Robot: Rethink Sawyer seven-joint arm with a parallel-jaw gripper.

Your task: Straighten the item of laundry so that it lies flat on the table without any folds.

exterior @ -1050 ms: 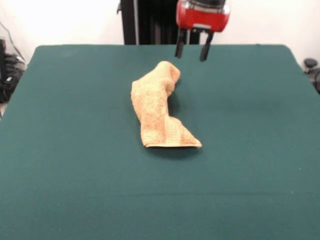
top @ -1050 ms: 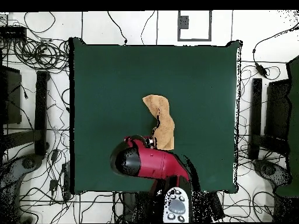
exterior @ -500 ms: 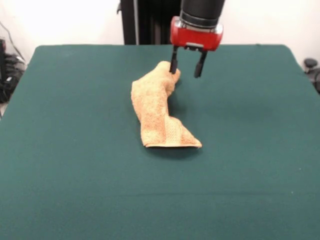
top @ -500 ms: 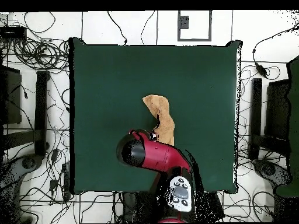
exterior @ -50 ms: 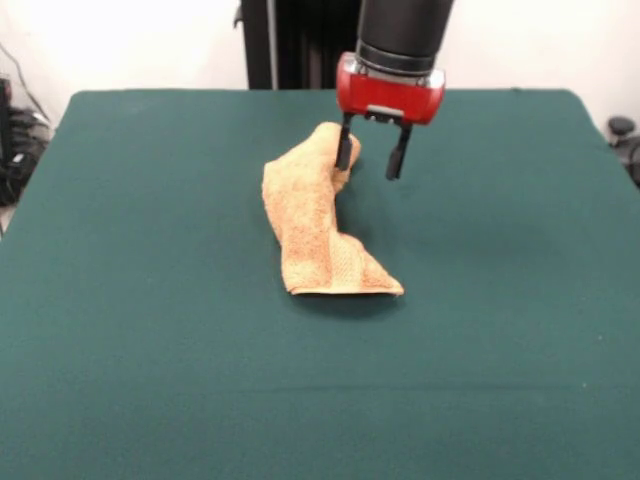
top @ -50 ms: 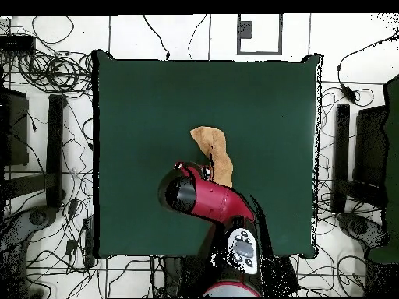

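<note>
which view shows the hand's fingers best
The front view: the hand shows side-on, both dark fingers apart and open at the towel's far end. In the overhead view the red arm hides the fingers and covers part of the towel.

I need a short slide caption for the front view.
Open gripper at the far end of the crumpled orange towel on the green table.

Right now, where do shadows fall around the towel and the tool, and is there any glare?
Front view: a soft dark shadow lies under the towel's near edge, a fainter one beneath the open tool; the table shows no glare. Overhead view: the arm hides the towel's lower end, and no shadow is discernible.
</note>
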